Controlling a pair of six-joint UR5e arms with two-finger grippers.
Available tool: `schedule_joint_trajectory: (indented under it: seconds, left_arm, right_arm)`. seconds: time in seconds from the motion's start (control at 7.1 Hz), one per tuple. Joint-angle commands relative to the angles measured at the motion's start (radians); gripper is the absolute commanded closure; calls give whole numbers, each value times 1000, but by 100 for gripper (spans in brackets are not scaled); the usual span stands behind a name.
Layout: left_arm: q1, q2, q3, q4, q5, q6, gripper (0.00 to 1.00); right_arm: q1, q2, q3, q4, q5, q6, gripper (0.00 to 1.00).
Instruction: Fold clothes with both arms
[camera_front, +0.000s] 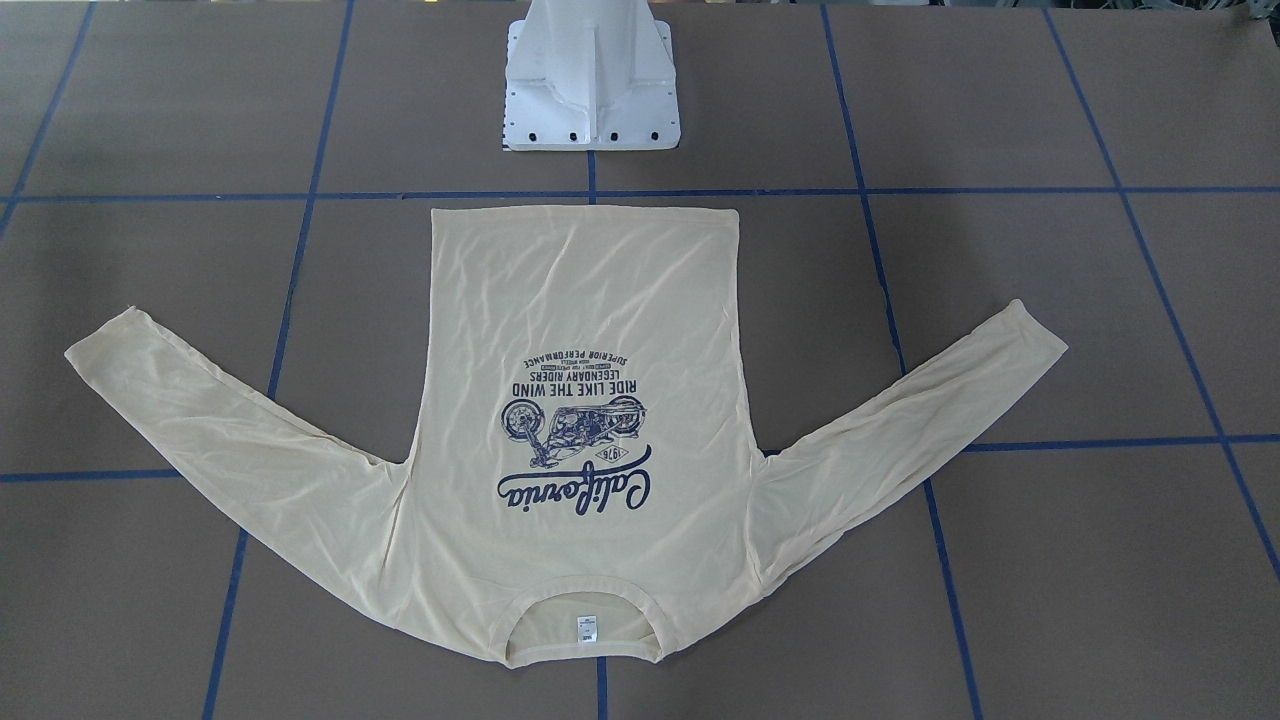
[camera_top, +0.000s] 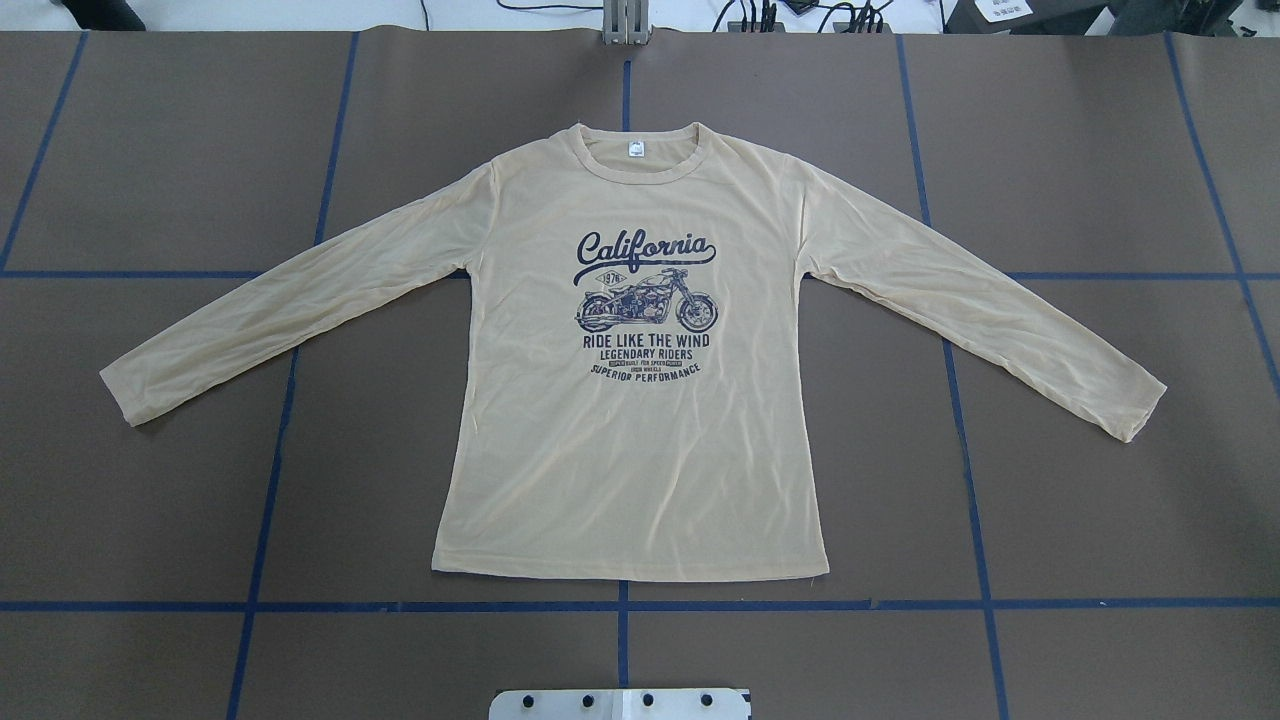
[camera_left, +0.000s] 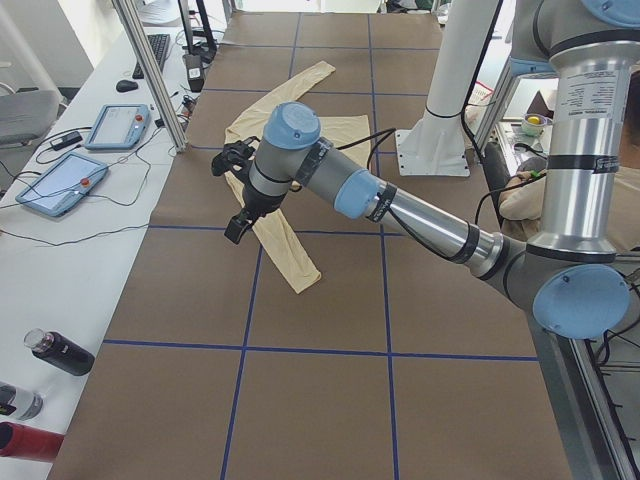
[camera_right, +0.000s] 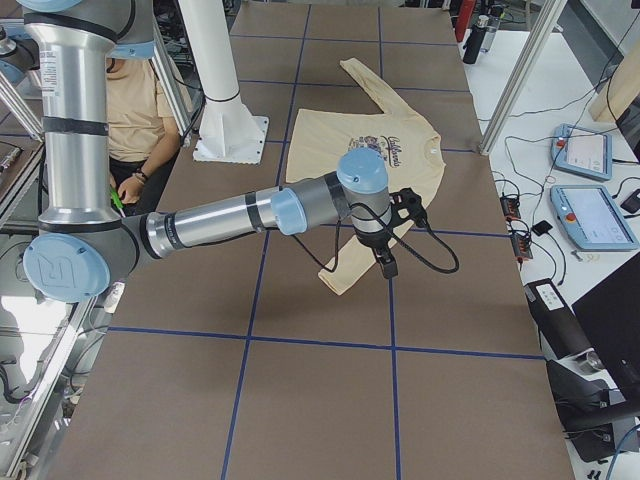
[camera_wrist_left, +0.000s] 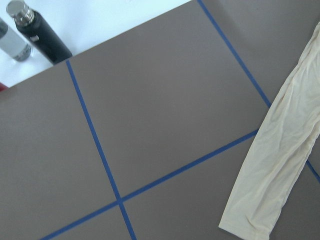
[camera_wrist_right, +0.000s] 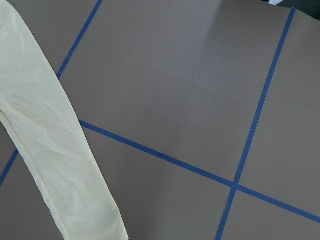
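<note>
T-shirt (camera_top: 630, 450) sleeves are the parts nearest your two grippers. From the table's left end you see the left gripper (camera_left: 237, 224) hanging over the left-side sleeve (camera_wrist_left: 270, 170), fingers pointing down. Whether they are spread or pressed together you cannot tell, but they do not touch the cloth. In the left wrist view that sleeve runs from 2 o'clock down to its cuff at 5 o'clock. From the table's right end, the right gripper (camera_right: 386, 264) hangs over the right-side sleeve (camera_wrist_right: 45, 150), and again you cannot tell how its fingers stand. The right wrist camera shows this sleeve from 10 o'clock to its cuff at 7 o'clock.

Further out, overhead, the cream-yellow long-sleeved shirt lies flat and print-up on the brown table (camera_top: 1100, 520), which is crossed by blue tape lines (camera_top: 300, 606). Its neck is at 12 o'clock, its hem at 6 o'clock toward the white pedestal base (camera_front: 590, 90), and its sleeves angle to 8 and 4 o'clock.
</note>
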Motion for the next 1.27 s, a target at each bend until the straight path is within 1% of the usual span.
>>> schedule_joint_trajectory:
  seconds: [0.0, 0.14, 0.28, 0.42, 0.56, 0.7, 0.85, 0.99, 1.13]
  left_arm:
    - [3, -3, 38, -131, -34, -149, 0]
    - [9, 13, 39, -183, -33, -161, 0]
    - [32, 36, 41, -223, -35, -161, 0]
    - [53, 41, 41, -226, -33, -167, 0]
    - [59, 41, 41, -225, -35, -170, 0]
    - [61, 41, 41, -225, -35, -170, 0]
    - [65, 41, 41, -225, -36, -170, 0]
    - [67, 41, 41, -223, -36, -170, 0]
    - [67, 41, 41, -223, -36, -170, 0]
  right_arm:
    - [-114, 5, 0, 102, 0, 248, 0]
    - [-200, -8, 0, 217, -33, 485, 0]
    - [-316, -79, -4, 414, -164, 668, 0]
    - [-402, -133, -18, 552, -249, 779, 0]
    - [-461, -191, -53, 648, -306, 815, 1]
    - [-492, -212, -137, 761, -355, 825, 1]
    - [-510, -216, -268, 920, -385, 832, 2]
    - [-533, -206, -346, 1033, -412, 890, 4]
    - [-574, -206, -343, 1043, -440, 941, 7]
